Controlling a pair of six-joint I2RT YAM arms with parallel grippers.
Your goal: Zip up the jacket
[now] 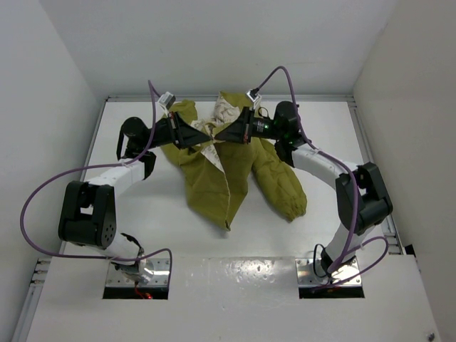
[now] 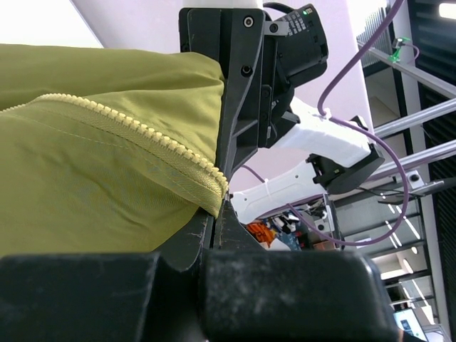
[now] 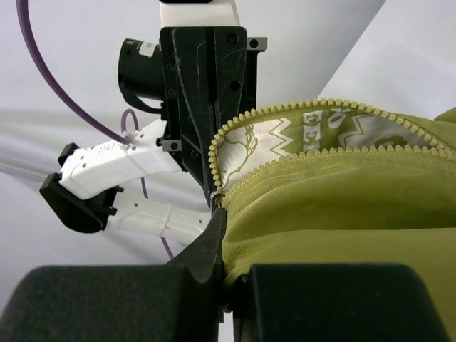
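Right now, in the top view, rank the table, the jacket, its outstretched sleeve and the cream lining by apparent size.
1. table
2. jacket
3. sleeve
4. cream lining, of which only a small patch shows

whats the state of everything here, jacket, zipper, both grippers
jacket, unzipped, front open with cream printed lining showing
zipper, undone, teeth not meshed
left gripper, jaws shut on the jacket at its zipper edge
right gripper, jaws shut on the jacket beside the zipper teeth
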